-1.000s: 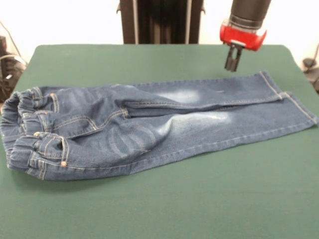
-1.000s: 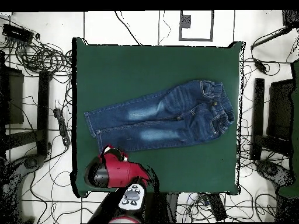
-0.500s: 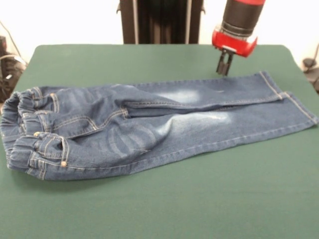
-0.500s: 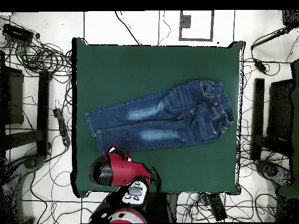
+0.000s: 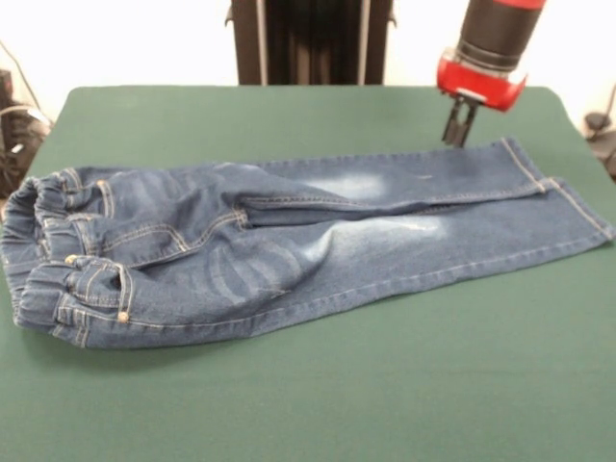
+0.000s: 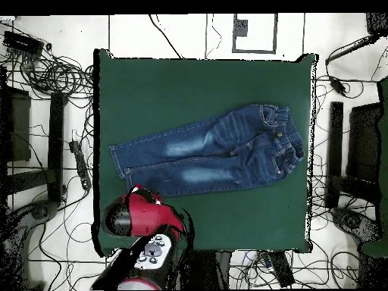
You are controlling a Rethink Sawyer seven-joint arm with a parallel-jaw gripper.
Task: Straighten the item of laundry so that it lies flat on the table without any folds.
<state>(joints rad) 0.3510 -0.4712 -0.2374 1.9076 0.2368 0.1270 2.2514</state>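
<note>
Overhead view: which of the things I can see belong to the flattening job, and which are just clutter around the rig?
Part of the job:
- jeans, spread along the table
- green table under them
- tool, hovering beside the leg hems, holding nothing

Just lying about:
- cables on the floor around the table
- black stands at either side

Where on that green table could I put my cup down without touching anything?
The wide bare strip of the table in front of the jeans is free, as is the band behind them on the waistband side. It is crowded only by the leg cuffs, where the tool hangs just above the cloth.
</note>
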